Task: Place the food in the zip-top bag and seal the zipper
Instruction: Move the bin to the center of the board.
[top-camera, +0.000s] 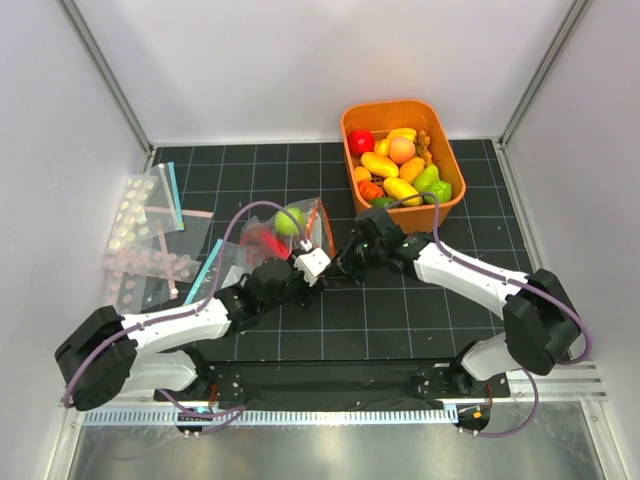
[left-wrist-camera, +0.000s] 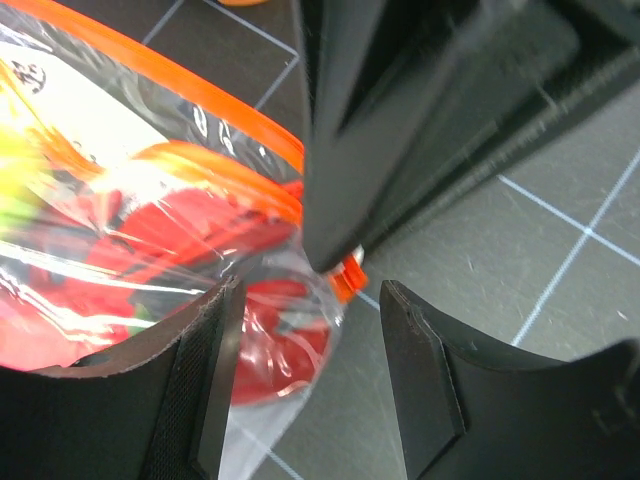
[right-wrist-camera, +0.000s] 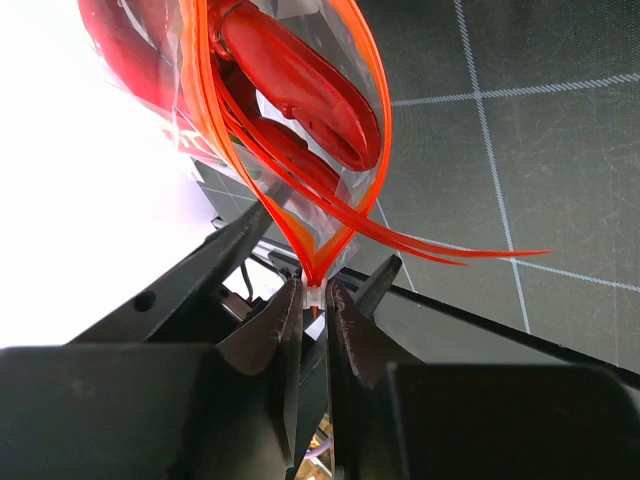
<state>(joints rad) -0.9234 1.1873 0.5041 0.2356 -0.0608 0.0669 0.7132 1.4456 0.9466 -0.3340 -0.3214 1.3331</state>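
While the zipper (right-wrist-camera: 385, 140) end is pinched by the right gripper (right-wrist-camera: 313, 295), the left gripper (left-wrist-camera: 310, 330) is closing. The zip-top bag (top-camera: 300, 228) is judged limp and slippery, so its stiffer strip is best gripped.

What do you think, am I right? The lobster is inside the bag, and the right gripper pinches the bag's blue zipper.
Not quite: the zipper is red-orange, not blue, as the right wrist view shows. The rest holds: the lobster is inside the bag, and the right gripper pinches the zipper's end.
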